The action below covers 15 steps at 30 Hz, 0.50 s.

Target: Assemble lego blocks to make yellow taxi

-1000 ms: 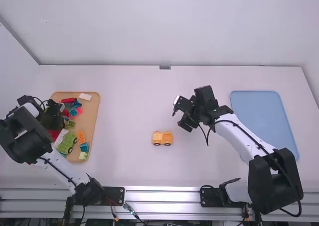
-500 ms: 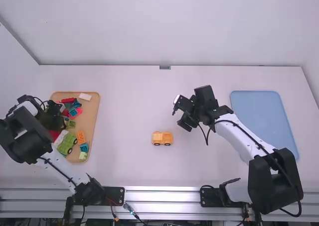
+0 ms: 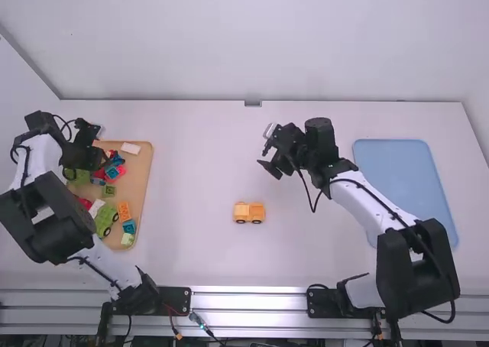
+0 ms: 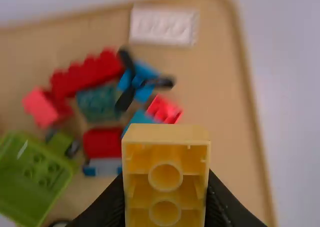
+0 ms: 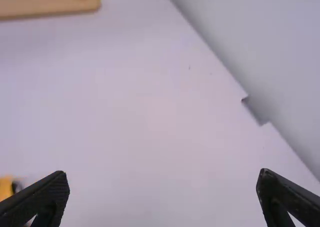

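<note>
The left gripper (image 3: 99,162) has its fingers clamped on a yellow block (image 4: 167,133), tray (image 3: 142,186) beneath; the right gripper's (image 3: 268,167) spread wide near the wheeled toy (image 3: 249,212).

No text, label, brand, number or sign is legible in the high view, the left wrist view or the right wrist view.
</note>
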Each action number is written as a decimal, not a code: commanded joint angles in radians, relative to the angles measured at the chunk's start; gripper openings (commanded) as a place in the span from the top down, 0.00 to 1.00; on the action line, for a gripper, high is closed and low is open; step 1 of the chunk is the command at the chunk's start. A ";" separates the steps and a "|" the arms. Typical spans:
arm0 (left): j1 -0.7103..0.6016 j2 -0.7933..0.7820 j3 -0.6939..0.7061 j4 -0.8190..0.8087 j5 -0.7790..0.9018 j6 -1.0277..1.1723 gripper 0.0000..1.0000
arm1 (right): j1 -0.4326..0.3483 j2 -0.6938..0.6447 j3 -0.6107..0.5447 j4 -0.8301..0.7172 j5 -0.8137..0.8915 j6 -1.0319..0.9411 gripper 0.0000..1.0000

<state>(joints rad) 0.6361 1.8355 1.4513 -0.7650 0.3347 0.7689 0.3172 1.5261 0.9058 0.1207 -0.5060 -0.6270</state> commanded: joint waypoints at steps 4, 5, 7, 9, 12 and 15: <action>-0.170 -0.147 -0.152 0.116 0.299 0.076 0.94 | -0.052 0.167 0.028 0.282 -0.326 0.213 0.01; -0.175 -0.150 -0.157 0.123 0.304 0.076 0.94 | -0.053 0.171 0.028 0.291 -0.334 0.218 0.01; -0.255 -0.186 -0.228 0.220 0.407 0.077 0.93 | -0.067 0.226 0.030 0.430 -0.451 0.290 0.01; -0.304 -0.197 -0.270 0.295 0.506 0.076 0.93 | -0.074 0.256 0.035 0.499 -0.525 0.325 0.01; -0.388 -0.197 -0.349 0.457 0.698 0.039 0.91 | -0.077 0.310 0.059 0.618 -0.658 0.407 0.01; -0.471 -0.194 -0.430 0.652 0.844 -0.050 0.91 | -0.064 0.356 0.098 0.692 -0.785 0.470 0.01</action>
<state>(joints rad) 0.2062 1.6619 1.0664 -0.1722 0.9455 0.7860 0.2424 1.8515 0.9543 0.7876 -1.1011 -0.2558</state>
